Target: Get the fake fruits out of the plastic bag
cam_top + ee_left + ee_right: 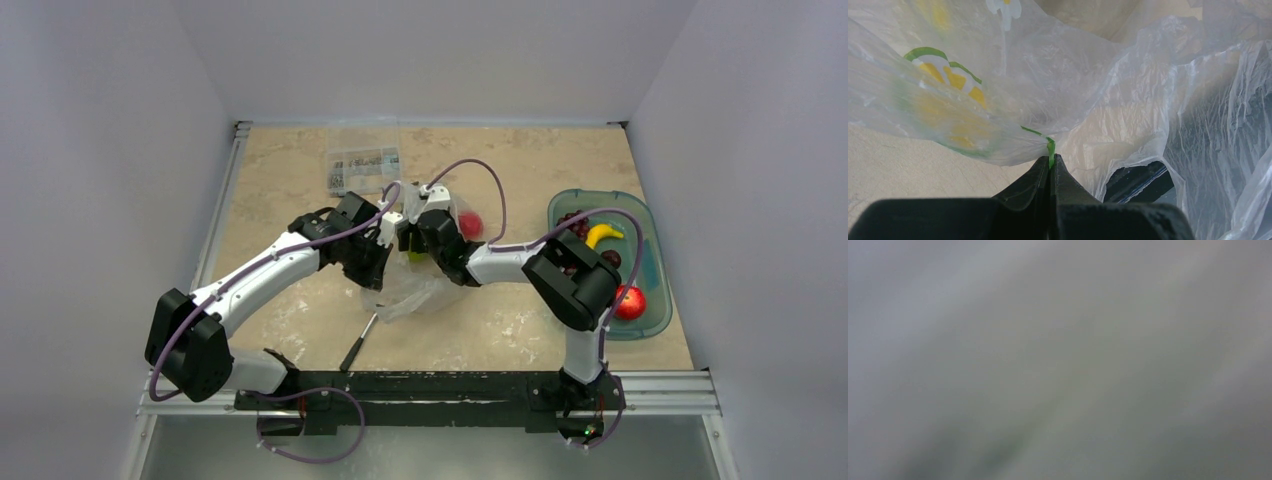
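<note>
Left gripper (1050,162) is pinched tight on a fold of the plastic bag (1058,95), holding its edge up. The right gripper (414,238) reaches into the bag's mouth. Its wrist view is pure blur, so I cannot tell how its jaws stand. Right of the bag, a green tray (652,262) holds four fruits: one banana (603,234), one dark grape bunch (574,220), one dark plum (611,258) and one red fruit (630,302). Inside the bag, a second red fruit (468,224) and a green piece (415,257) show, so I judge the job over half done.
</note>
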{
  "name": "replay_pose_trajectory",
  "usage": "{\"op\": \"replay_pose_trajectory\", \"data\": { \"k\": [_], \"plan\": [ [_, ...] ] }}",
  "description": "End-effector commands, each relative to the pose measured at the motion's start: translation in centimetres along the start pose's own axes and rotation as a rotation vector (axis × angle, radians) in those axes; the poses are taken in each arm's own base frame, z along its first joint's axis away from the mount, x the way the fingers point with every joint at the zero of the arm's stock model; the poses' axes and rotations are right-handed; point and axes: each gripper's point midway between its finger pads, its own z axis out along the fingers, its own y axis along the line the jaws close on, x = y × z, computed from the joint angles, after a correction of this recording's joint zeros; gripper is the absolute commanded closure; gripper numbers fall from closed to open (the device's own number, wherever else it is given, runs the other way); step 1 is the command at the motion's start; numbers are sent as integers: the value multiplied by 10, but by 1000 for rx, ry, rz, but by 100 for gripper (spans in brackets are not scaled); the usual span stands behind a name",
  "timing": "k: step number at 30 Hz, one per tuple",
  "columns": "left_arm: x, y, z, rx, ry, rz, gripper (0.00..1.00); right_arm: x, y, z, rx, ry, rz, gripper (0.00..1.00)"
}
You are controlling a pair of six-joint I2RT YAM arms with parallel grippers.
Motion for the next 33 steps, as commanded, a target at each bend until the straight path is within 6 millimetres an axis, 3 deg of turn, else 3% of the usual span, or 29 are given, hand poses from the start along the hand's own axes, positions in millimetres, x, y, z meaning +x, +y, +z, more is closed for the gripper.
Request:
{"op": "replay_pose_trajectory", "data": {
  "k": [1, 5, 13, 18, 21, 25, 33],
  "plan": [
    [-12, -8, -6, 28, -30, 34, 100, 24, -6, 6, 13, 78, -22, 37],
    [-13, -8, -7, 26, -34, 37, 100, 22, -5, 3, 7, 76, -22, 36],
    [-15, -6, -10, 4, -52, 40, 100, 17, -13, -8, 24, 63, -26, 16],
    [-17, -4, -11, -7, -67, 41, 100, 37, -19, -6, 31, 101, -12, 16],
    [-16, -2, -8, -14, -57, 38, 100, 37, -21, -3, 41, 94, -15, 18],
    [-15, 2, -5, -36, -34, 35, 100, 20, -16, -5, 30, 59, -16, 27],
    [-15, 7, -8, -63, -45, 41, 100, -13, -7, -21, 8, 9, -1, 69]
  ]
}}
